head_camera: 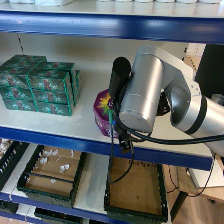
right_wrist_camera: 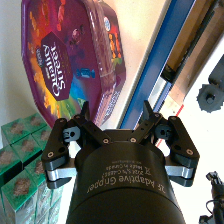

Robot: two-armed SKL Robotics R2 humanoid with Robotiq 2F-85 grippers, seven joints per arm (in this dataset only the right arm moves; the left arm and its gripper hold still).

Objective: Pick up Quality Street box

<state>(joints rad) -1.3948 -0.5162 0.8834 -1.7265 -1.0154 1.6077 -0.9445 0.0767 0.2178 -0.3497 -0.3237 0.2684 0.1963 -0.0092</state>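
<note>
The right gripper (right_wrist_camera: 116,111) hangs just short of the Quality Street box (right_wrist_camera: 72,57), fingers (right_wrist_camera: 84,116) spread wide and gripping nothing, one of them overlapping the tub's near edge in the wrist view. The purple tub (head_camera: 103,114) sits lid-up on the white shelf (head_camera: 60,125) near its blue front edge (head_camera: 75,141), partly hidden behind the black gripper. The stacked green boxes (head_camera: 41,84) stand apart on the robot's left.
</note>
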